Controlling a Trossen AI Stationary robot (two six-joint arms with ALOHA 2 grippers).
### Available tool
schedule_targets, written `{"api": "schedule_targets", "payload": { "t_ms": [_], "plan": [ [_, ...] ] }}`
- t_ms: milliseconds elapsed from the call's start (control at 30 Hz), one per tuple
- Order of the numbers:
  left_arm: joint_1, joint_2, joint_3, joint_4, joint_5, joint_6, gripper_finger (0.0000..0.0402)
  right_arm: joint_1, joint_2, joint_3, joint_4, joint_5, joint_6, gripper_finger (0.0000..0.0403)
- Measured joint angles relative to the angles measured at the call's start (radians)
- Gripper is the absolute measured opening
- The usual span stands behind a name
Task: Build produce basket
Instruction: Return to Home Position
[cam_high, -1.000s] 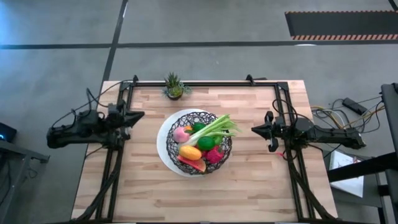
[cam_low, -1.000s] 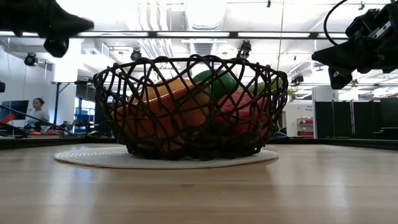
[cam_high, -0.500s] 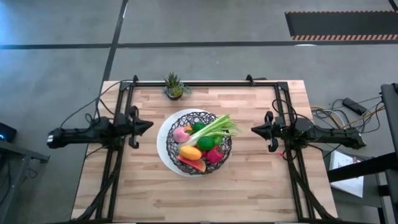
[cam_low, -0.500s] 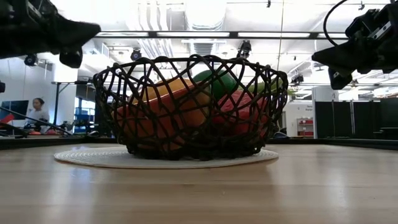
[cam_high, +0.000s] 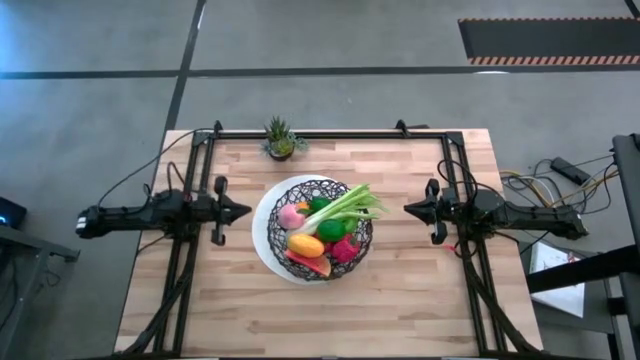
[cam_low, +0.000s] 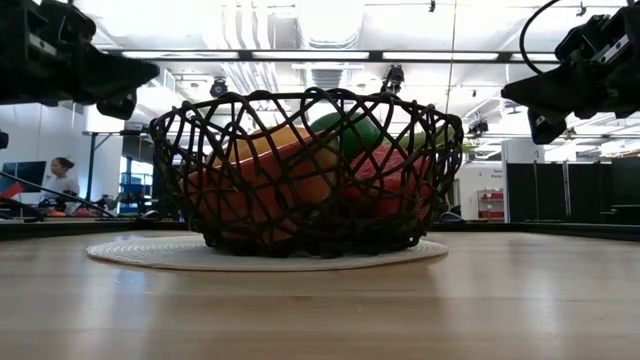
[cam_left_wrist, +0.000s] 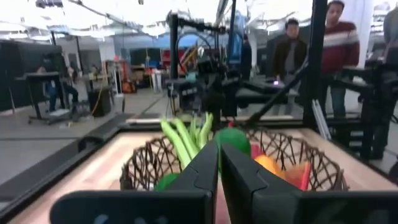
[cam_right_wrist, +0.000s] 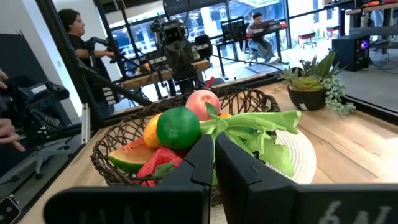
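- Left gripper (cam_high: 244, 210): fingers pressed together, nothing between them. It hung just left of the basket (cam_high: 296, 186), tip aimed at it, clear of the wire.
- Right gripper (cam_high: 408, 209): fingers likewise closed, empty. It sat right of the basket, slightly farther off than the left one, and also pointed at it.
- Low view: both grippers were in the air at about basket-rim height, one on each side.
- Basket stood upright on its white plate base (cam_high: 261, 236), roughly mid-table (cam_high: 400, 300).
- All visible produce was inside the basket:
  - celery stalk (cam_high: 350, 207) lay across the top, leafy end over the rim on the right gripper's side
  - pink peach (cam_high: 291, 214) sat by the rim on the left gripper's side
  - green lime (cam_high: 330, 230) sat near the middle
  - orange piece (cam_high: 305, 244) sat beside the lime
  - pink-red piece (cam_high: 344, 248) sat next to the orange one
  - red slice (cam_high: 310, 265) lay at the rim farthest from the potted plant (cam_high: 280, 138)
- Potted plant stood apart from the basket, at the table edge.
- People were visible in the room beyond the basket.
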Motion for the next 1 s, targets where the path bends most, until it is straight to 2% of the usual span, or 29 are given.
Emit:
{"api": "schedule_targets", "payload": {
  "t_ms": [233,1000],
  "plan": [
    [0.0,0.001,-0.001,-0.091,0.002,-0.003,0.0,0.0,0.0,0.0,0.0,0.0,0.0,0.0009],
    [0.0,0.021,-0.003,-0.071,0.001,-0.003,0.0,0.0,0.0,0.0,0.0,0.0,0.0,0.0009]
  ]
}}
